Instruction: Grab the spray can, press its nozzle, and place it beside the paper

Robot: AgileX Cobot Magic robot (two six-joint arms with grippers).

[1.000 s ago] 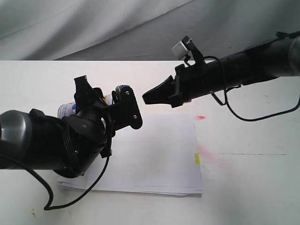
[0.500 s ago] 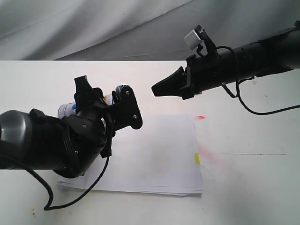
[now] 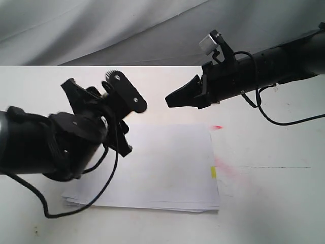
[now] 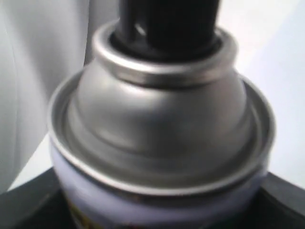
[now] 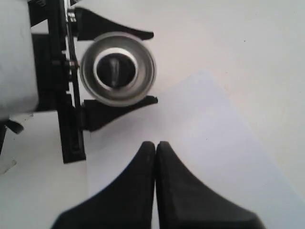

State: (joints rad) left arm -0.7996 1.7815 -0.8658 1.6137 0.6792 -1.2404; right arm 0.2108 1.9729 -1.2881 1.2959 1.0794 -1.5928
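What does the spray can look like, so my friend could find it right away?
On the white table lies a stack of white paper sheets, and above its left side hangs the black left gripper. Clamped in its jaws is the small silver metal spray can. It is the only round, shiny thing there, with a domed top and a tiny black nozzle.

The paper (image 3: 172, 168) is on the counter (image 3: 274, 203). The spray can (image 5: 117, 68) sits in the left claw (image 5: 151, 67), near the paper's far-left corner, I think. The right claw (image 3: 170, 100) is further right.
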